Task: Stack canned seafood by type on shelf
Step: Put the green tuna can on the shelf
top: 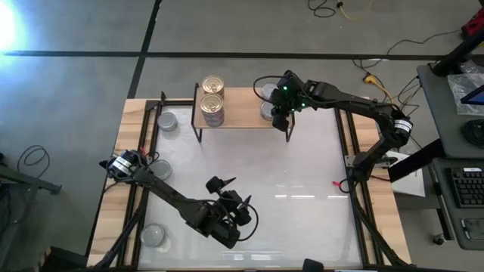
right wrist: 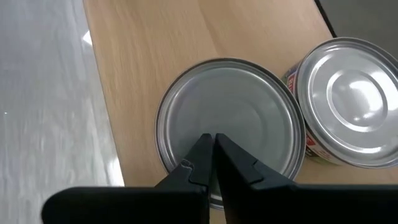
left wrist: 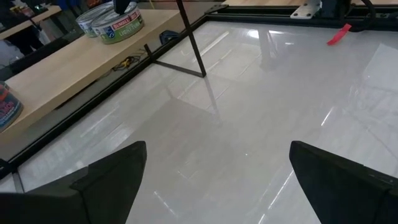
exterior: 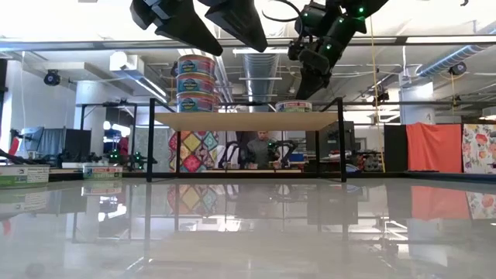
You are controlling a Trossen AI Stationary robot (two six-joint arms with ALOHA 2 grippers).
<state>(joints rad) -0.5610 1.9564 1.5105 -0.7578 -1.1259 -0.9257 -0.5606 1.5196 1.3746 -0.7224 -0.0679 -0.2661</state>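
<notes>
A stack of three gold-lidded tins [top: 213,85] stands on the left part of the wooden shelf [top: 242,113], also seen in the low view [exterior: 196,84]. Two silver-lidded tins sit side by side on the shelf's right end. My right gripper [right wrist: 211,143] is shut and hangs from above over the lid of one silver tin [right wrist: 230,118]; the other silver tin [right wrist: 345,102] stands beside it. My left gripper [top: 229,193] is open, raised over the middle of the table, holding nothing. My right gripper points down from above with its shut fingertips [right wrist: 202,149] over the lid of the silver tin [right wrist: 249,112], near the lid's middle. I cannot tell whether they touch the lid. The tin stands flat on the shelf board.
Three more silver-lidded tins lie on the table's left side: one by the shelf [top: 167,121], one near the left arm's base [top: 160,168], one at the near left corner [top: 153,234]. A small red object [top: 333,183] lies near the right arm.
</notes>
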